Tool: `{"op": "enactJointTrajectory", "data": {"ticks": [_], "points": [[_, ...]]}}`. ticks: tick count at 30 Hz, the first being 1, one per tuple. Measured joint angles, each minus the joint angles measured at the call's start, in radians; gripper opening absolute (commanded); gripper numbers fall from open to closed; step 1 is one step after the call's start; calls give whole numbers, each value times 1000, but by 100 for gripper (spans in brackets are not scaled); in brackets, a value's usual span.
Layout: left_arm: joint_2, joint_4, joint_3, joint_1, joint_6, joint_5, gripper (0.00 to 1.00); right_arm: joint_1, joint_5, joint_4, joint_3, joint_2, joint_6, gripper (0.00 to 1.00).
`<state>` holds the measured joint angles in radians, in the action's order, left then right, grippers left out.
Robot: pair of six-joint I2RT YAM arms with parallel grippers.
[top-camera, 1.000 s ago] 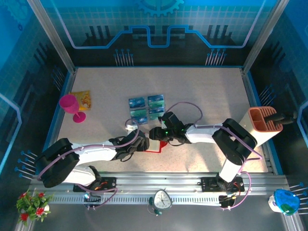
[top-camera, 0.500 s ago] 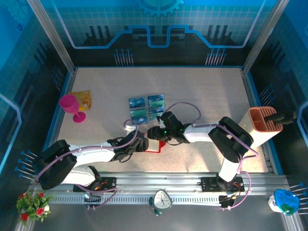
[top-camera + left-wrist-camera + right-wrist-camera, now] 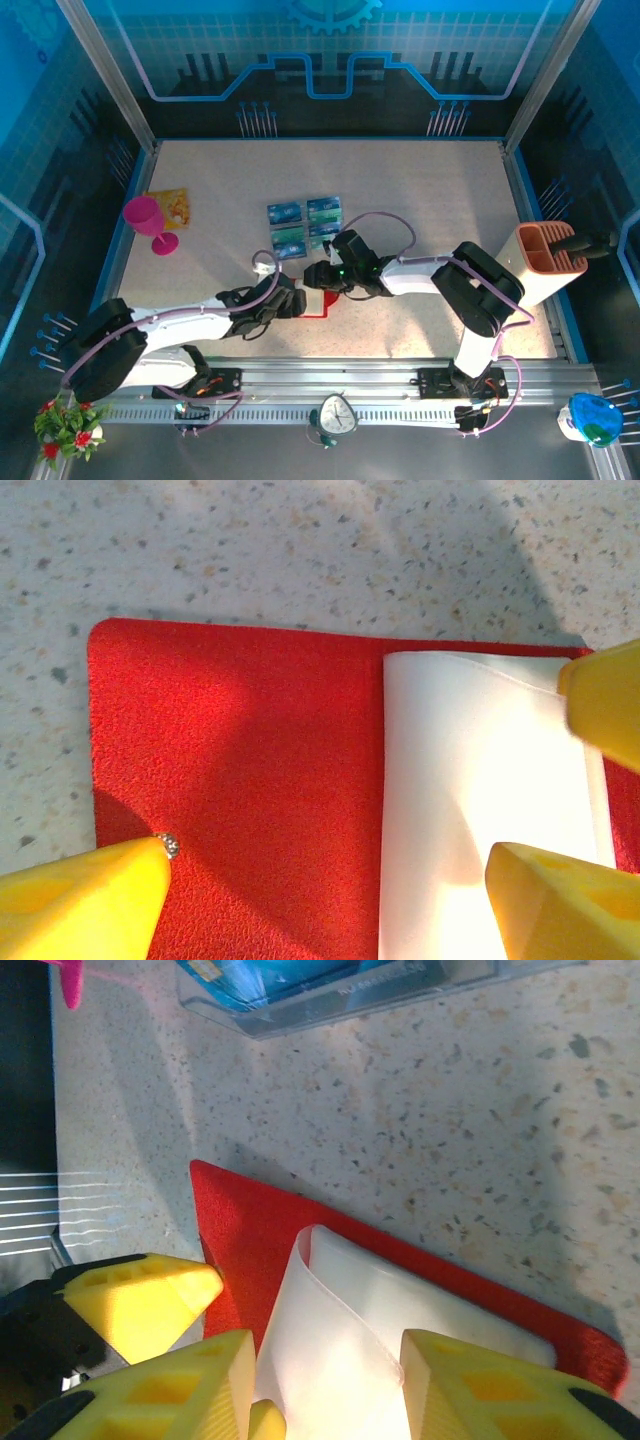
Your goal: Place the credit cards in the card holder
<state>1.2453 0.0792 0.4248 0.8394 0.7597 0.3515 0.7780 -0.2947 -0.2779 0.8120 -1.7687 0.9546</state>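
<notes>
At lower centre, the red card holder (image 3: 318, 302) lies open on the counter (image 3: 430, 200), its white flap between the right gripper's part-open fingers; the left gripper (image 3: 330, 880) straddles it, spread wide. The credit cards (image 3: 305, 224) lie just above, nearer the right arm.

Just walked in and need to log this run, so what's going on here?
Both arms are working on the red card holder, which lies open on the table near the front. The right end effector straddles its white inner flap, lifted off the red cover, while the left end effector hovers open just above the holder. The credit cards lie in a group behind, none in the holder yet.
</notes>
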Motion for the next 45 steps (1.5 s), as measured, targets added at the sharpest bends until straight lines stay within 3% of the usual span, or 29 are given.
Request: {"op": "enactJointTrajectory", "data": {"ticks": [14, 23, 33, 45], "points": [[-217, 113, -7, -43, -1, 1, 99, 32, -14, -6, 44, 0, 37, 43], [-407, 208, -8, -139, -3, -12, 99, 58, -17, -17, 125, -14, 57, 45], [-436, 285, -19, -189, -4, -26, 99, 91, -18, -53, 187, -124, 107, 45], [-437, 273, -47, -190, -4, -39, 99, 105, -21, -108, 182, -193, 183, 47]]}}
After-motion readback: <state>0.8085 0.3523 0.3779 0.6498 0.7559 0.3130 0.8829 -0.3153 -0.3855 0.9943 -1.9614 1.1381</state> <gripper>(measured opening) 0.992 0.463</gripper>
